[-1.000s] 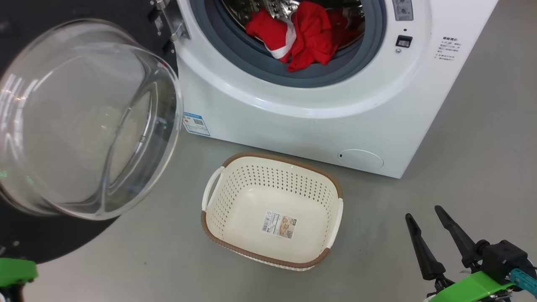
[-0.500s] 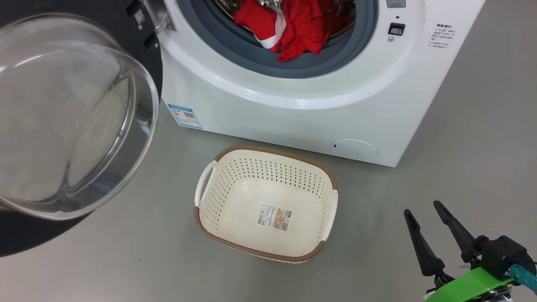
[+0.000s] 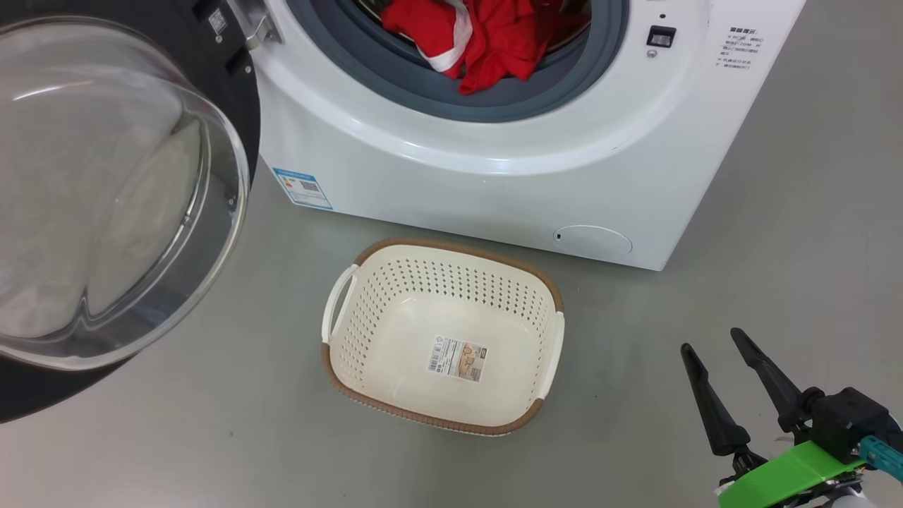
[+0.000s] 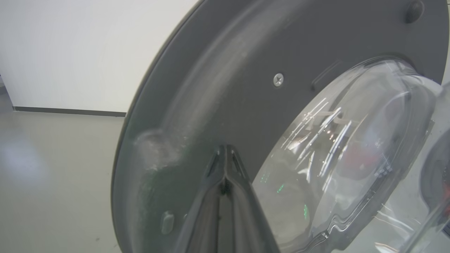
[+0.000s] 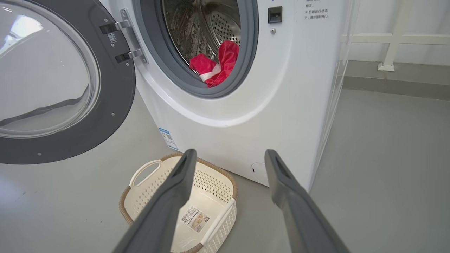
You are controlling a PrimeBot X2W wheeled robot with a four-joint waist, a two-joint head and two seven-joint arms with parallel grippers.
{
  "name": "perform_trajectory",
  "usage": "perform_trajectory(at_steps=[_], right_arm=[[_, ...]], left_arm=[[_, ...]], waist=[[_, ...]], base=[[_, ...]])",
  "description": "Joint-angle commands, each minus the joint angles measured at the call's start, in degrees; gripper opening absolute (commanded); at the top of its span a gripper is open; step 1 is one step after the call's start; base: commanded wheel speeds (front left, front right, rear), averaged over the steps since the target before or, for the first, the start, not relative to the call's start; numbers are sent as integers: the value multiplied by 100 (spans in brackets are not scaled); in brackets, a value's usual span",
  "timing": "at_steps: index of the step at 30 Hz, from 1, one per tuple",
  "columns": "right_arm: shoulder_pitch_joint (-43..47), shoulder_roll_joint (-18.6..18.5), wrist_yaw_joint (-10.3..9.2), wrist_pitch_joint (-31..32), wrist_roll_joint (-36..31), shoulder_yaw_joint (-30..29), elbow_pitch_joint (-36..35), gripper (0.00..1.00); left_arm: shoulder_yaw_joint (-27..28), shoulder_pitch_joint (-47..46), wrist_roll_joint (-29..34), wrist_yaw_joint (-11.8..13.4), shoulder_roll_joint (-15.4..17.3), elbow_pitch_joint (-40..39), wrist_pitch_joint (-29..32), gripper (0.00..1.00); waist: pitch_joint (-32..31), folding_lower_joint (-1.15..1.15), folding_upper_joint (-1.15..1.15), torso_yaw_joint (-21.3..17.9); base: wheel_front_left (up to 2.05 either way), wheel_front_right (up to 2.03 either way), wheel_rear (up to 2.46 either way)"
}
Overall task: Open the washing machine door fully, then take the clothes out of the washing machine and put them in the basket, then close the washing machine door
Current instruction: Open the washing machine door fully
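Observation:
The white washing machine (image 3: 494,176) stands at the top of the head view with its door (image 3: 106,190) swung open to the left, glass bowl facing me. Red clothes (image 3: 494,35) with white trim lie at the front of the drum, also seen as clothes (image 5: 218,66) in the right wrist view. The cream basket (image 3: 451,248) sits on the floor before the machine, holding nothing but its label. My left gripper (image 4: 225,151) is shut, its tips at the door's (image 4: 218,88) dark grey inner frame beside the glass. My right gripper (image 3: 712,342) hangs open, right of the basket (image 5: 123,207).
A small round flap (image 3: 592,240) sits low on the machine's front and a blue label (image 3: 302,188) at its lower left corner. Grey floor spreads around the basket and to the machine's right. A white rail (image 5: 393,38) runs along the far wall.
The head camera has shifted, so the whole picture slid up and left. The door's glass bowl stands a little further from the drum opening. My right gripper stays open.

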Motion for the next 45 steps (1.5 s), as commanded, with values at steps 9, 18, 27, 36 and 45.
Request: perform_trajectory(at_steps=[9,18,27,36,45], right_arm=[[-70,-15,43,-54,-118,109,-135,100],[-2,39,43,-54,-122,80,-144,100],[80,112,43,-54,-133,38,-161,100],[221,208,43,-54,-111,-133,-201,100],[320,244,43,-54,-108,-270,-244,100]], left_arm=[[-76,76,-32,11,337,-152,-28,0],[-480,552,-274,11,124,-544,-28,48],[-996,1178,-530,11,-74,-1100,-28,100],[-1665,1803,-631,11,-192,-1714,-28,100],[-2242,2241,-665,11,-261,-2219,-28,100]], waist=[[-216,0,0,31],[-424,0,0,17],[-619,0,0,-1],[-779,0,0,-103],[-838,0,0,-379]], base=[[0,0,0],[0,0,0],[0,0,0],[0,0,0],[0,0,0]])
